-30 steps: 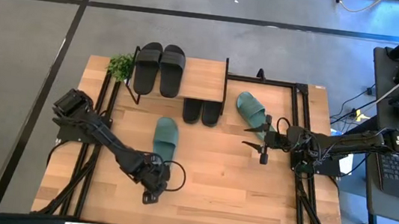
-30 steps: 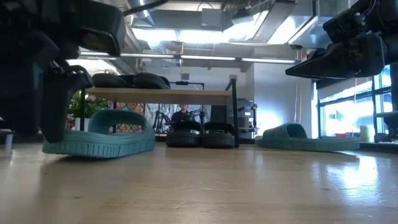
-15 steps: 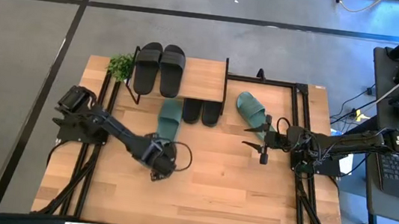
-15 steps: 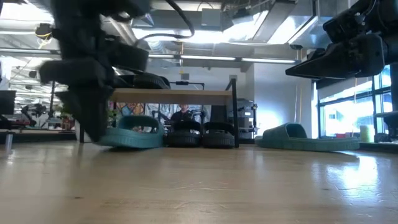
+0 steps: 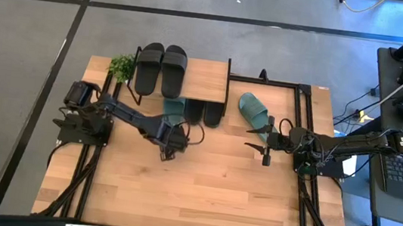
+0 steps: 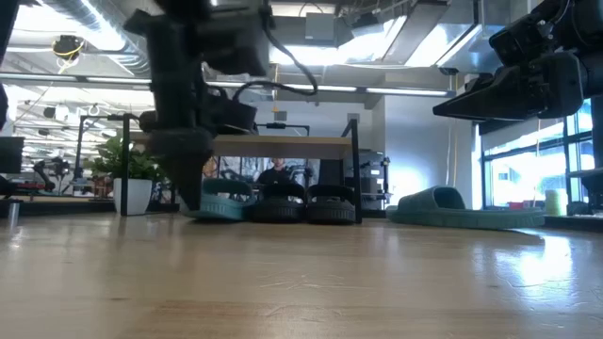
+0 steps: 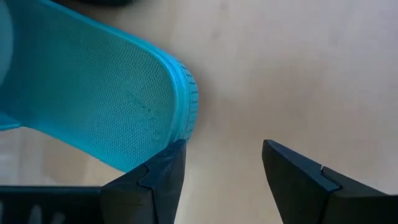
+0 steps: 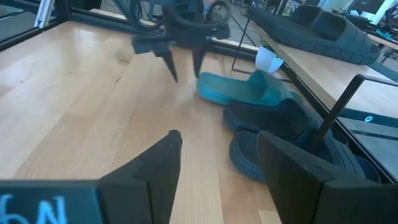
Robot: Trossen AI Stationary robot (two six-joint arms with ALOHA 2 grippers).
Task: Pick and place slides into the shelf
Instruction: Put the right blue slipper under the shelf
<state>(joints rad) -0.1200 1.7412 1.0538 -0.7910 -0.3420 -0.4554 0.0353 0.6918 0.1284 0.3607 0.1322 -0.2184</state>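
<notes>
Left wrist view: teal slide (image 7: pixel 93 99) heel against one left finger (image 7: pixel 163 180).

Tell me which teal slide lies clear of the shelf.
The teal slide right of the shelf, lying angled in the open near the right gripper. The other teal slide is tucked partly under the shelf.

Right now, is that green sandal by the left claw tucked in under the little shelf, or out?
Partly in. The teal slide has its front under the shelf beside two black slides; its heel pokes out at the open left gripper.
</notes>
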